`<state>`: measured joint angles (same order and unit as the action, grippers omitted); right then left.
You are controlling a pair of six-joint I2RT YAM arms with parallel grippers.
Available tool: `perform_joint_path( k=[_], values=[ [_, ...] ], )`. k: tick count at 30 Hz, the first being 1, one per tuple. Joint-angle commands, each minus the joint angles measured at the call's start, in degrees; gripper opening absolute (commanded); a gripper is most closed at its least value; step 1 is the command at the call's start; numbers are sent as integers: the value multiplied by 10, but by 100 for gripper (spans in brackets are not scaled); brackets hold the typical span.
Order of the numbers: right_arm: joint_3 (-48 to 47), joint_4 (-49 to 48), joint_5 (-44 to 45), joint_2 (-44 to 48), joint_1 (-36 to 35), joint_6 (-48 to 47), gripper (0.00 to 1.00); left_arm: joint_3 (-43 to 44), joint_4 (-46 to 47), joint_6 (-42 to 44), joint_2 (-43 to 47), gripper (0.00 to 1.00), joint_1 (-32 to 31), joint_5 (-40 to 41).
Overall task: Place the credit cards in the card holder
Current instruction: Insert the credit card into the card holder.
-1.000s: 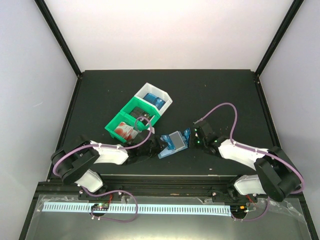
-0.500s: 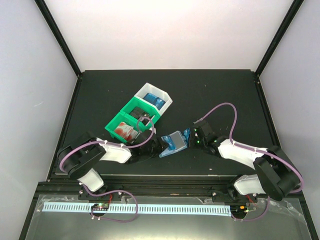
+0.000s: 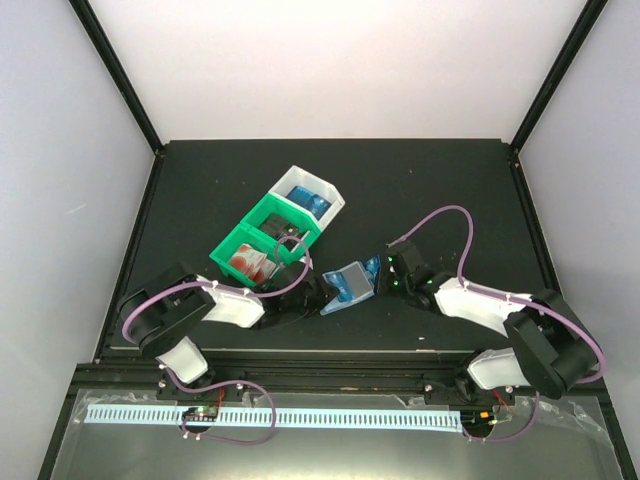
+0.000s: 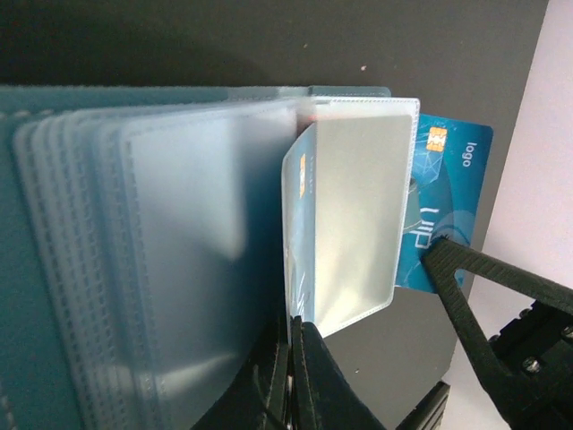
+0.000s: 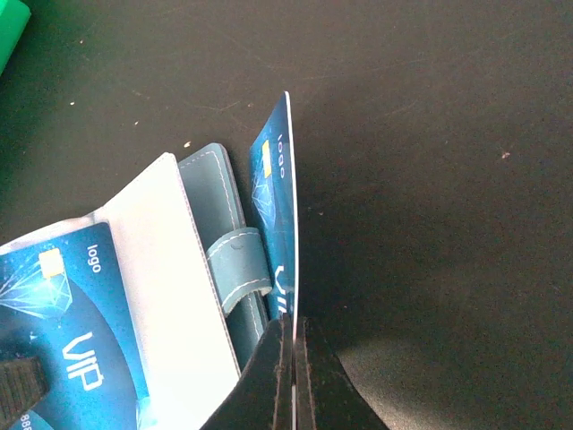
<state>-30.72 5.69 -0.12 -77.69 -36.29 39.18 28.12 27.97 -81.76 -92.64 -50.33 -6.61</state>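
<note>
the card holder lies open on the tabletop between the 2 arms, near the green bins. the left jaws pinch 1 blue card by its edge, at 1 clear pocket, which stands apart from the other pockets. the right jaws pinch 1 blue card by its end, held on edge just beside the snap tab.
</note>
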Motion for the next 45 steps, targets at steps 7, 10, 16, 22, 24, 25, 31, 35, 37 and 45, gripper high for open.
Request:
perform_joint_path(
  k=[7,10,16,22,24,25,31,35,37,45],
  values=[
    [13,35,-5,-28,-4,6,1,-19,-47,-17,4,1,-23,49],
    [13,34,-10,-30,-4,6,1,-18,-16,-14,-15,1,-23,46],
    [13,33,-19,-32,-4,6,1,-8,-6,11,-15,2,-22,85],
    [12,31,-22,-36,-4,5,1,-10,-4,22,-14,2,-22,109],
    [12,31,-23,-38,-4,5,1,-7,5,21,-26,2,-22,101],
    [12,31,-23,-38,-4,5,1,-6,12,20,-32,1,-22,94],
    [13,31,-23,-37,-5,6,1,1,22,9,-57,2,-26,69],
    [14,29,-25,-38,-5,7,1,6,36,12,-73,2,-27,65],
    [13,30,-26,-39,-4,7,1,9,44,14,-79,2,-28,60],
    [11,31,-27,-40,-4,7,1,5,50,-9,-76,2,-34,44]
  ],
)
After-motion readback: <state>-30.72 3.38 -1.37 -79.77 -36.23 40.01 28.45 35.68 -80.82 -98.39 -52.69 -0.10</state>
